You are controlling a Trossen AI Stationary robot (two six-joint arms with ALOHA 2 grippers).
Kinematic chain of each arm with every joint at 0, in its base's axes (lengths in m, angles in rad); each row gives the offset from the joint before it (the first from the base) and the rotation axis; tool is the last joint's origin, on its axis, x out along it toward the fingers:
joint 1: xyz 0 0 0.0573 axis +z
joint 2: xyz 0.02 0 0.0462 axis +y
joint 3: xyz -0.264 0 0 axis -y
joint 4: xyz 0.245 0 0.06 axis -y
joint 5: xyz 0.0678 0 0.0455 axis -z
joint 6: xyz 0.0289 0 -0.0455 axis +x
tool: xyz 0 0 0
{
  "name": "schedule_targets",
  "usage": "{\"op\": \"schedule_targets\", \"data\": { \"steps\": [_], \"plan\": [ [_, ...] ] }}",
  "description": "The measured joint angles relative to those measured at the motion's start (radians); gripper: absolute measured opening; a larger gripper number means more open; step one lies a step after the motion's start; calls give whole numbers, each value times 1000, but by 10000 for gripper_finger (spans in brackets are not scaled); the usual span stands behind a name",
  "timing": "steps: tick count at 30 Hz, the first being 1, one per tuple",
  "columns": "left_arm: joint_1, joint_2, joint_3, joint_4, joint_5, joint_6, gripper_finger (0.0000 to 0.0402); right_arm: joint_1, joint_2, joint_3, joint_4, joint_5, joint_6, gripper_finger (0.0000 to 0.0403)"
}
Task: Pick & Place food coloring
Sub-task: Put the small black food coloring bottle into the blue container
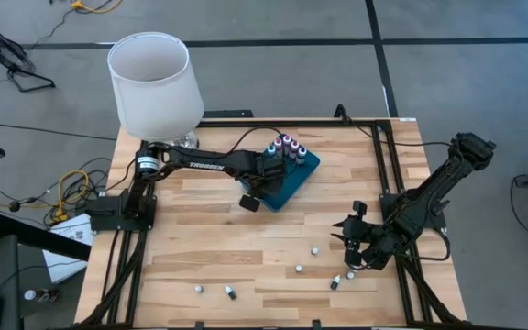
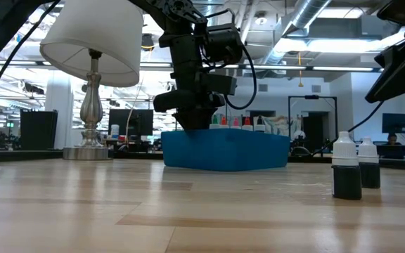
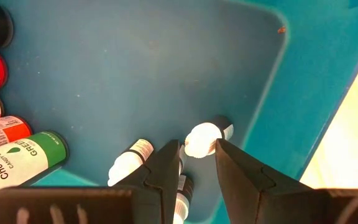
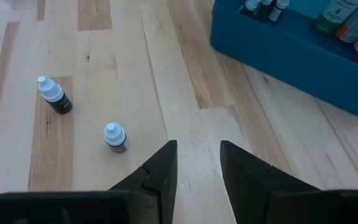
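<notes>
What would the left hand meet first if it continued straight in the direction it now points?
Probably the small white-capped bottle on the teal tray's floor, which sits right past the open fingers of the left hand. Just behind it comes the tray floor itself. How far off it lies is unclear.

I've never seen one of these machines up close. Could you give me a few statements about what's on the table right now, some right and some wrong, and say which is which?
1. The left gripper is over the teal tray. True.
2. The right gripper holds a bottle. False: its fingers are apart with nothing between them.
3. A lamp stands at one table corner. True.
4. Every small bottle is already in the tray. False: several, like this bottle, still stand on the wood.
5. The tray is empty. False: bottles stand inside it.
</notes>
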Motion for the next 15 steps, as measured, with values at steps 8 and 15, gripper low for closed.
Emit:
{"op": "schedule_targets", "data": {
  "steps": [8,15],
  "plan": [
    [0,0,0,-1,0,0,98,0,0,0,0,0,0,111],
    [0,0,0,-1,0,0,95,0,0,0,0,0,0,111]
  ]
}}
